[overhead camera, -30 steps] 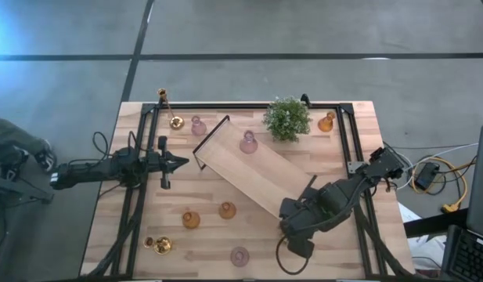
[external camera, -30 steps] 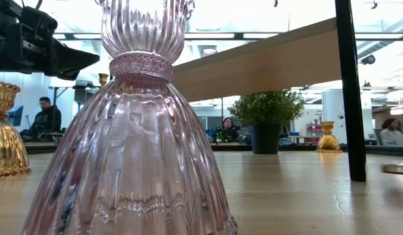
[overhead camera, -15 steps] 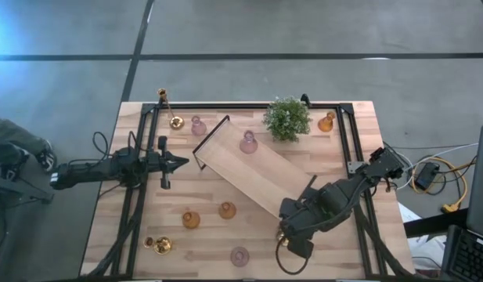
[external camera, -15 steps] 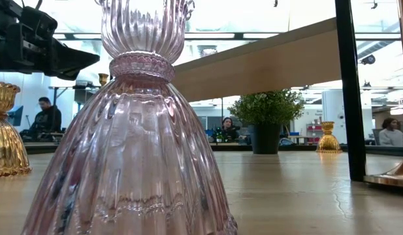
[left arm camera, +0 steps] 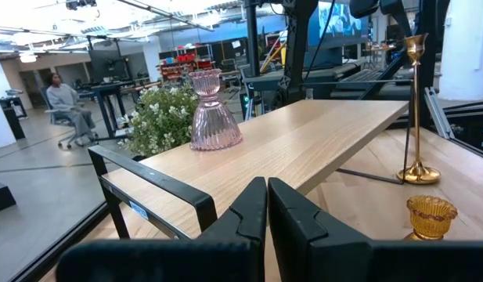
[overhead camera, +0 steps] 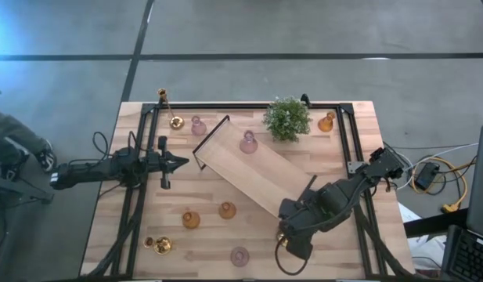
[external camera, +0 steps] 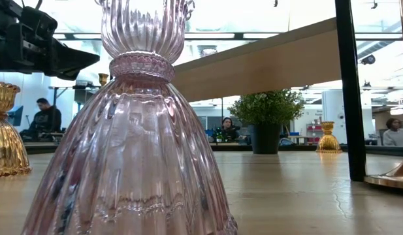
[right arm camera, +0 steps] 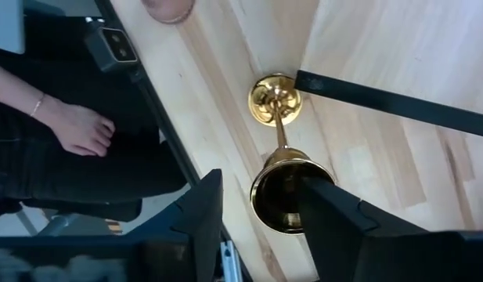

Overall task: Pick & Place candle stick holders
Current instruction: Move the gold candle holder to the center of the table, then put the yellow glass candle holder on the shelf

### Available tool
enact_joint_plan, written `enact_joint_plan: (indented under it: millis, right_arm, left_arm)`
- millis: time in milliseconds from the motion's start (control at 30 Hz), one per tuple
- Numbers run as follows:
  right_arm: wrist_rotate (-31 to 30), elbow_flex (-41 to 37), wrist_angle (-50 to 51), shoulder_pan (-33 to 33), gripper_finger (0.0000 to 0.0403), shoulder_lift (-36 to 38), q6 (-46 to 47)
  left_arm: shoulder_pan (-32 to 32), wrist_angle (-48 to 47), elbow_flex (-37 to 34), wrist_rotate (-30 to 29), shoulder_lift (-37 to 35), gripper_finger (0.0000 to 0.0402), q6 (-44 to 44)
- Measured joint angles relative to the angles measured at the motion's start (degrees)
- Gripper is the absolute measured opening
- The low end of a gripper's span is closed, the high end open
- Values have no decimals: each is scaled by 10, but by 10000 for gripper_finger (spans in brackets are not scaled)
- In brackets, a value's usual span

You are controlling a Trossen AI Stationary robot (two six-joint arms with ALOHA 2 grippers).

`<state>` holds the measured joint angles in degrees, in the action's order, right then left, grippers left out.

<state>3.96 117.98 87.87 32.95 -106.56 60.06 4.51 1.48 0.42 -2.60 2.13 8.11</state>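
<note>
Two dark fingers of the right gripper (right arm camera: 257, 205) stand apart around a shiny brass stemmed holder (right arm camera: 282, 182) on the table's front edge. Beyond, a ribbed pink glass holder (left arm camera: 214, 121) sits on the smooth wooden tray (overhead camera: 253, 173). Left gripper (left arm camera: 266, 219) is closed, empty.

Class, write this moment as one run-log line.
right gripper: jaws open around gold stemmed candle holder standing near the table's front edge | left gripper: shut, waiting left of wooden tray

Ribbed glossy pink glass holder (external camera: 132, 130), polished brass holder (right arm camera: 282, 168) (mirror-bright), on the matt pale wooden table (overhead camera: 249, 235).
</note>
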Motion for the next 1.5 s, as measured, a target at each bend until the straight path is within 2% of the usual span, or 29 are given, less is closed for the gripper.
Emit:
enact_joint_plan:
  millis: [500,633,733,900,1067,1167,1300,1367,1500]
  right_arm:
    - [-12,58,2,0,160,0,-1]
    - [-57,86,5,0,153,0,-32]
    - [-144,117,22,0,143,0,-68]
    - [-386,130,21,-8,127,9,-169]
    - [-603,120,21,-65,115,34,-204]
    - [-678,109,22,-115,108,51,-221]
    - [-681,70,22,-202,100,100,-222]
    - [-662,44,22,-249,97,131,-208]
    - [-563,-17,12,-371,92,187,-187]
  left_arm:
    - [0,0,0,0,0,19,0]
    - [0,0,0,0,0,19,0]
    - [0,0,0,0,0,19,0]
    - [0,0,0,0,0,19,0]
    - [0,0,0,0,0,19,0]
    - [0,0,0,0,0,19,0]
    - [0,0,0,0,0,19,0]
    - [0,0,0,0,0,19,0]
    - [0,0,0,0,0,19,0]
